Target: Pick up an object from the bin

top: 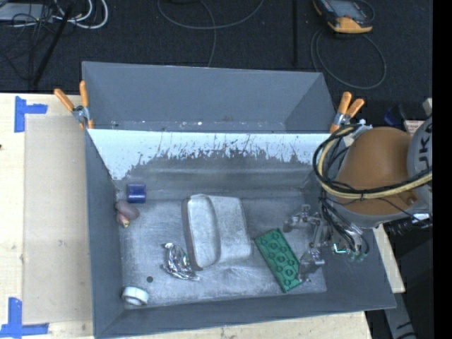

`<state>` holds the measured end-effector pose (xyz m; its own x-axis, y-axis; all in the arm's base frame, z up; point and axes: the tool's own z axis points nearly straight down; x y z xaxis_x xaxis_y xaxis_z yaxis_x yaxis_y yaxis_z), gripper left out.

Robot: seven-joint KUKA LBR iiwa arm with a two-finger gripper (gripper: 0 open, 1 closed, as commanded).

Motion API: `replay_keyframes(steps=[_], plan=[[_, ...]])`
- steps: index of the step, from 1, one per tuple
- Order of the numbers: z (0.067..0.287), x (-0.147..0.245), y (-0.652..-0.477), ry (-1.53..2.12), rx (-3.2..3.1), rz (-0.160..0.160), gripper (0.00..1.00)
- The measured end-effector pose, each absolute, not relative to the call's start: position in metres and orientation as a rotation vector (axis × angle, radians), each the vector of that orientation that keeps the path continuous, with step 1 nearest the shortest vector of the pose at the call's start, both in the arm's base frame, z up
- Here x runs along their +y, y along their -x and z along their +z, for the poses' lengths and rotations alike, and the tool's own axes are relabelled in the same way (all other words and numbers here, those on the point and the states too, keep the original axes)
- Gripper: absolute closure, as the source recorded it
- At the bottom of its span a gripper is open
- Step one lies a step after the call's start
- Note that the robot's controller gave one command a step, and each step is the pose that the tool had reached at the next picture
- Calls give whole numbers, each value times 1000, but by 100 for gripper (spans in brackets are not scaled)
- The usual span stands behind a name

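My gripper (306, 244) hangs at the right side of the bin, low over the floor, open with nothing between its fingers. One fingertip (295, 223) points toward the bin's middle, and the other (311, 263) sits by the front right. A green studded flat brick plate (280, 260) lies slanted just left of the gripper, its lower right end close to the nearer fingertip. Whether they touch I cannot tell. A pale grey rounded pad (214, 230) lies in the middle of the bin, left of the green plate.
A crumpled silvery piece (178, 261) lies front left of the pad. A small blue block (135, 193) and a pinkish lump (126, 215) sit by the left wall. A white ring-shaped cap (134, 296) rests in the front left corner.
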<state>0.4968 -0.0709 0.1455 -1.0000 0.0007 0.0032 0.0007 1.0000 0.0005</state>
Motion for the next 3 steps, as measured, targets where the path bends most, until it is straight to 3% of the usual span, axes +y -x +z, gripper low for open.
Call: replay_keyframes(steps=[1,2,3], plan=[[77,-54,-524,210,-3137,-1,0],[80,-53,-525,201,-3143,-1,100],[222,-76,-548,211,-3144,1,100]])
